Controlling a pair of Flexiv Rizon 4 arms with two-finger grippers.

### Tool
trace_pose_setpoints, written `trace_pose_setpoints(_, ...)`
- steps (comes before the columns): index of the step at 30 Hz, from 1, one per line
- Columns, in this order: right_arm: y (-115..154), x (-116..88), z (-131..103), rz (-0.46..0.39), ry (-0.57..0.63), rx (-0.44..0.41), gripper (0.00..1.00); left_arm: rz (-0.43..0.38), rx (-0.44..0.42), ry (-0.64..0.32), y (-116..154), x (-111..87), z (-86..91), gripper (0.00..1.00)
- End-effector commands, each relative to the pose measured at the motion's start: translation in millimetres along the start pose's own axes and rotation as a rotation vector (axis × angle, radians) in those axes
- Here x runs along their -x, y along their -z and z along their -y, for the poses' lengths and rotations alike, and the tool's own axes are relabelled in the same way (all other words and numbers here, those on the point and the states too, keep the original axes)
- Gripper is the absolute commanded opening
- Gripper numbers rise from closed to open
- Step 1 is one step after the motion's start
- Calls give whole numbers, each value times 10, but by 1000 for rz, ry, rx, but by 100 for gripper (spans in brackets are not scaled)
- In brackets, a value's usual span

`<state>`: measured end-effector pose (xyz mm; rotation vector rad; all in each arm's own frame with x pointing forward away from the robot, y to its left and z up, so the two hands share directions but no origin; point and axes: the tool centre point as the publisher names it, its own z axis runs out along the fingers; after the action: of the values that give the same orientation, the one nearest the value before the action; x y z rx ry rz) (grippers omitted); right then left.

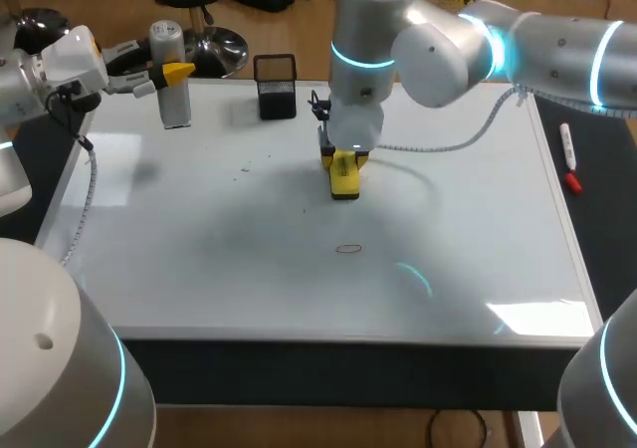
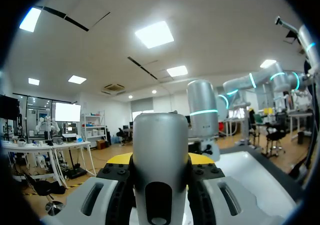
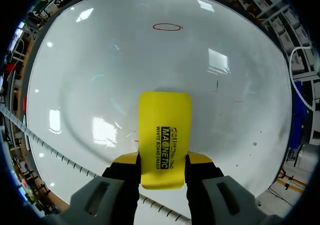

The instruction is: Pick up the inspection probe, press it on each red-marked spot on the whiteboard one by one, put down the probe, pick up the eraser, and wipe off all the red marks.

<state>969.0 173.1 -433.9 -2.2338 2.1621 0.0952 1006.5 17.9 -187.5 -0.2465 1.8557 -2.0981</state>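
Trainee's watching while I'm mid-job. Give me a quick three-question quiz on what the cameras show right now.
1. Multiple choice: what does the right gripper hold? A) a marker B) the yellow eraser C) nothing
2. True or false: the left gripper is open and the inspection probe lies flat on the whiteboard.
3. Fill in: the red oval and the eraser are ____ (touching / apart).

Key: 1 B; 2 false, it is shut on the probe; 3 apart.
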Motion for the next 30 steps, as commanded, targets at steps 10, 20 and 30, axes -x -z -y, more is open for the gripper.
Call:
trace_pose_setpoints(10, -286, -420, -34, -45, -52, 34, 0, 5, 1, -2, -4, -12, 17, 0)
trace_pose_setpoints(20, -326, -727, -91, -83, -95, 44, 0, 5, 1, -2, -4, -12, 17, 0)
trace_pose_setpoints(30, 12, -771, -103, -82, -106, 20, 0, 5, 1, -2, -4, -12, 17, 0)
